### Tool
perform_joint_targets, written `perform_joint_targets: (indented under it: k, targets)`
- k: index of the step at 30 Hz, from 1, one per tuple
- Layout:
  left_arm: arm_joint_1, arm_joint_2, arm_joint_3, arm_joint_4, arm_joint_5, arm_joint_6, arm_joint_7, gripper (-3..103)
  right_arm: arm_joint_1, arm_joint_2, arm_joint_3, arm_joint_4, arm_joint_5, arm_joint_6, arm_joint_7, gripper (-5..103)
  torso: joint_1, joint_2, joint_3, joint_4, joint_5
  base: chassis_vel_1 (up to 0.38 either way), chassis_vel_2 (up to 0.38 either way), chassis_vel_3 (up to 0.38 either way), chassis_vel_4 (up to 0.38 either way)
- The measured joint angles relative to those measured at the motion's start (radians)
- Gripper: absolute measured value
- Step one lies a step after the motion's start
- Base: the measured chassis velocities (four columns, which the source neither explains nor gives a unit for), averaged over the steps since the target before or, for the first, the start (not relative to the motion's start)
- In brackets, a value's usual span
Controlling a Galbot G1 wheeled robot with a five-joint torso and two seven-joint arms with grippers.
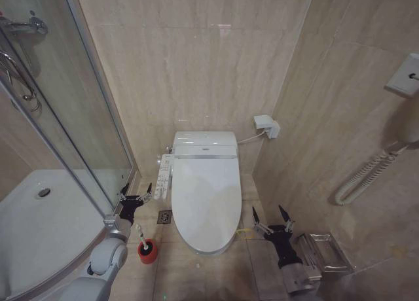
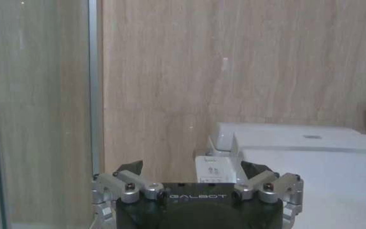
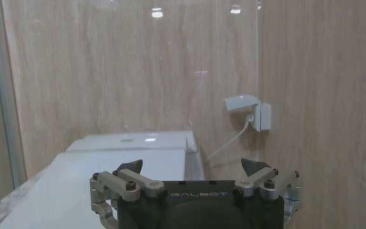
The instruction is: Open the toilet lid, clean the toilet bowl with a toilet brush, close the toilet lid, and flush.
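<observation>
You're looking at the toilet lid (image 1: 204, 199) lying flat and closed over the bowl, long axis running from the rear housing at the back wall toward the robot, rounded nose pointing at you. It's showing as a smooth, glossy white oval with nothing resting on it. The toilet brush (image 1: 146, 247) is standing on the floor tiles to the left of the toilet's front end, thin pale handle sticking up out of its round red holder. The left gripper (image 1: 135, 192) is hovering beside the button panel (image 1: 165, 175), fingers spread wide, gripping nothing. The right gripper (image 1: 270, 218) is hanging on the toilet's right, near the front, likewise wide open and empty.
</observation>
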State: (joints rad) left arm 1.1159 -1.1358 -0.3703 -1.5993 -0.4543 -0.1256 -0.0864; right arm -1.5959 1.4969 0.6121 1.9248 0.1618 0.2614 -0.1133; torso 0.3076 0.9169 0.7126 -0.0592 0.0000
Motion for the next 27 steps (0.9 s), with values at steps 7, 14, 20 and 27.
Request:
perform_joint_targets:
  k: [7, 14, 20, 27]
  targets:
    - [0.0, 0.0, 0.0, 0.0, 0.0, 0.0, 0.0, 100, -0.004, -0.013, -0.002, -0.075, -0.037, 0.018, 0.01, 100, 0.0, 0.0, 0.0, 0.0001, 0.0, 0.023, -0.021, -0.02, 0.02]
    - [0.0, 0.0, 0.0, 0.0, 0.0, 0.0, 0.0, 100, 0.0, -0.005, -0.025, -0.146, -0.088, 0.052, 0.015, 100, 0.0, 0.0, 0.0, 0.0, 0.0, 0.0, 0.0, 0.0, 0.0]
    - [0.0, 0.0, 0.0, 0.0, 0.0, 0.0, 0.0, 100, 0.043, -0.004, -0.035, -0.23, -0.102, 0.093, -0.007, 100, 0.0, 0.0, 0.0, 0.0002, 0.0, 0.0, 0.0, 0.0, 0.0]
    - [0.0, 0.0, 0.0, 0.0, 0.0, 0.0, 0.0, 100, 0.044, -0.005, -0.042, -0.261, -0.116, 0.113, -0.012, 100, 0.0, 0.0, 0.0, 0.0001, 0.0, 0.0, 0.0, 0.0, 0.0]
